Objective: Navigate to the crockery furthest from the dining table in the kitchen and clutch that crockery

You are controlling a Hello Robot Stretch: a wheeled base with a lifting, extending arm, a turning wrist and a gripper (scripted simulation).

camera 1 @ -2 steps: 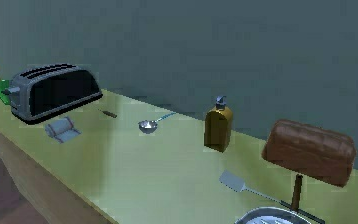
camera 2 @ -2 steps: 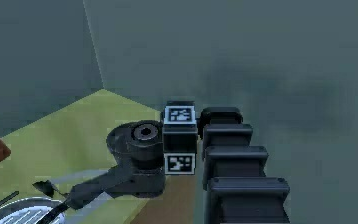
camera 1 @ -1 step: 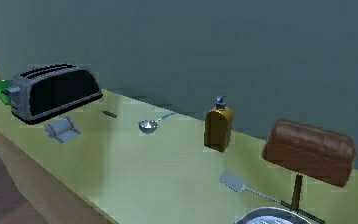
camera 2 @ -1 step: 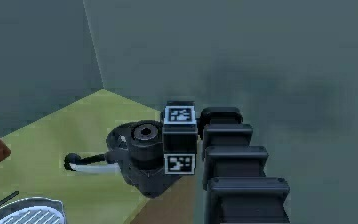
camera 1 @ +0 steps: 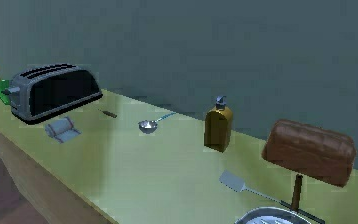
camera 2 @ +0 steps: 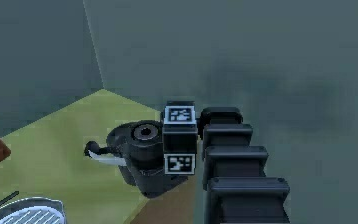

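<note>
A round grey dish with a ribbed rim point(camera 2: 32, 212) lies on the pale yellow-green counter point(camera 2: 72, 125) at the arm side view's bottom left. The same grey rim point(camera 1: 259, 214) shows at the forward view's bottom edge. My arm point(camera 2: 237, 175) reaches out from the bottom, with its two white markers point(camera 2: 179, 115) at the far end. Left of them are the gripper's dark body point(camera 2: 142, 150) and the gripper point(camera 2: 93, 152), whose thin fingers point left above bare counter. It holds nothing. The grey dish lies lower left of the gripper, apart from it.
On the counter point(camera 1: 137, 160) along a grey-blue wall stand a dark toaster point(camera 1: 52, 92), a small grey object point(camera 1: 60, 128), a metal spoon point(camera 1: 155, 123), a brown bottle point(camera 1: 219, 126), a brown loaf point(camera 1: 309, 152) and a spatula point(camera 1: 237, 183). Something green point(camera 1: 1, 90) sits behind the toaster.
</note>
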